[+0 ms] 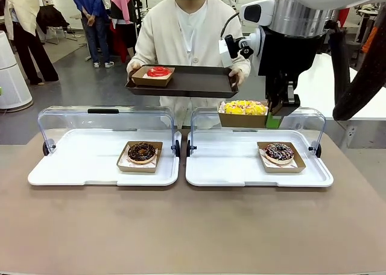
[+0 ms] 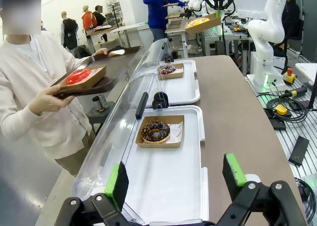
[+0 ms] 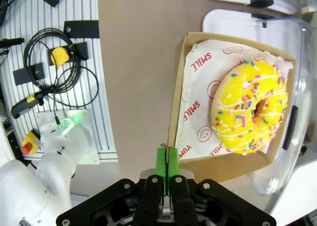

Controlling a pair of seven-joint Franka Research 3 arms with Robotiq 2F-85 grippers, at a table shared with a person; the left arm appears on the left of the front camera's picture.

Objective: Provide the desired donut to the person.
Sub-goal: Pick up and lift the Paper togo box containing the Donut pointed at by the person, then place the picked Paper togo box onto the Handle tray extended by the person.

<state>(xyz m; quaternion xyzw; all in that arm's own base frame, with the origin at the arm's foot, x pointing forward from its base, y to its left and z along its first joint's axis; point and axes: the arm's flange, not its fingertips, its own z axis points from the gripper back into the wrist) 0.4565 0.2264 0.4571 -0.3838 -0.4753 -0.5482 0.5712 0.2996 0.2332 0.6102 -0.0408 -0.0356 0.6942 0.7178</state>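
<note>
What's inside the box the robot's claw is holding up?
A yellow donut with colored sprinkles sits inside the cardboard box, on white paper printed "SMILE". The right claw pinches the box's edge. The paper under the donut is partly hidden.

Bright even light, sharp, wide-angle warping

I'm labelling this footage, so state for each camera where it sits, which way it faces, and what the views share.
Front: between the arms, facing the person holding a dark tray; right end effector lifts the yellow donut's box.
Left wrist: on the left arm, along its open end effector over the chocolate donut.
Right wrist: looks down past its shut end effector at the yellow donut.
Shared: yellow donut, all views.
</note>
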